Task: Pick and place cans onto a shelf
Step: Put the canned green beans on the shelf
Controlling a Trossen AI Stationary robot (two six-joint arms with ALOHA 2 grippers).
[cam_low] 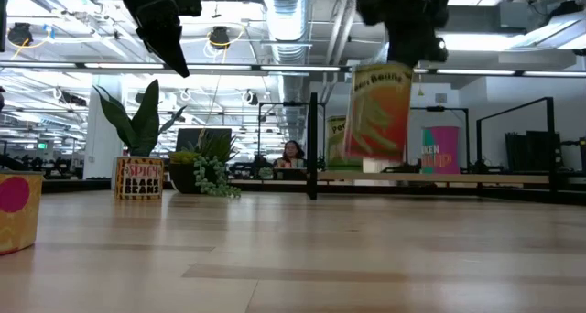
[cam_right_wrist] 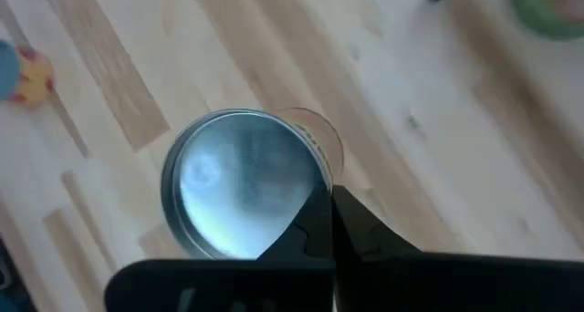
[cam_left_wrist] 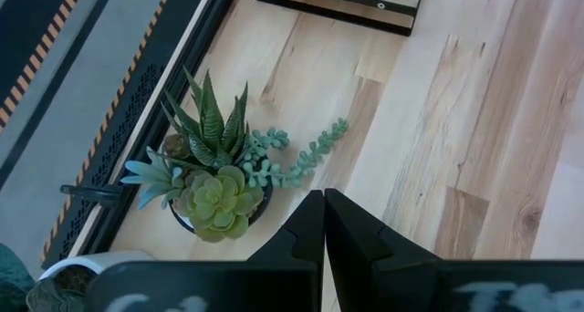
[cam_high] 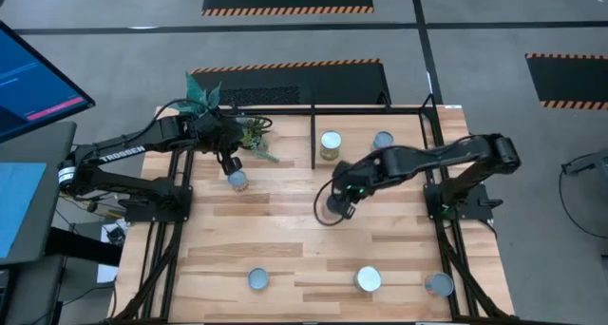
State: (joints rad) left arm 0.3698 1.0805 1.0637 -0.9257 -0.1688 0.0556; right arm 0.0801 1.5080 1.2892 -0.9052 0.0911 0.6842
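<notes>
A mostly red-orange can (cam_low: pixel 377 112) with a shiny round top (cam_right_wrist: pixel 239 182) hangs above the middle of the table, and my right gripper (cam_right_wrist: pixel 328 202) is shut on it. The same gripper shows near the table's middle in the high view (cam_high: pixel 340 204). The shelf (cam_high: pixel 313 135), framed by black bars, stands at the far edge with two cans (cam_high: pixel 330 144) (cam_high: pixel 383 141) on its wood base. My left gripper (cam_left_wrist: pixel 324 202) is shut on nothing and hovers at the far left (cam_high: pixel 228 163), above a blue-topped can (cam_high: pixel 237 180) standing on the table. My right gripper holds the can at the rim of its top (cam_right_wrist: pixel 308 177), where the two fingertips meet. The fingers come from above, slanting down. The can hangs below them, a little tilted, with its bottom (cam_low: pixel 374 157) clear of the table.
Three more cans (cam_high: pixel 258 279) (cam_high: pixel 368 279) (cam_high: pixel 439 285) stand along the near edge. Potted plants (cam_left_wrist: pixel 214 189) (cam_high: pixel 204 97) crowd the far left corner. A cable (cam_high: pixel 323 216) loops below my right gripper. Bare wood lies across the table's middle (cam_high: pixel 285 230).
</notes>
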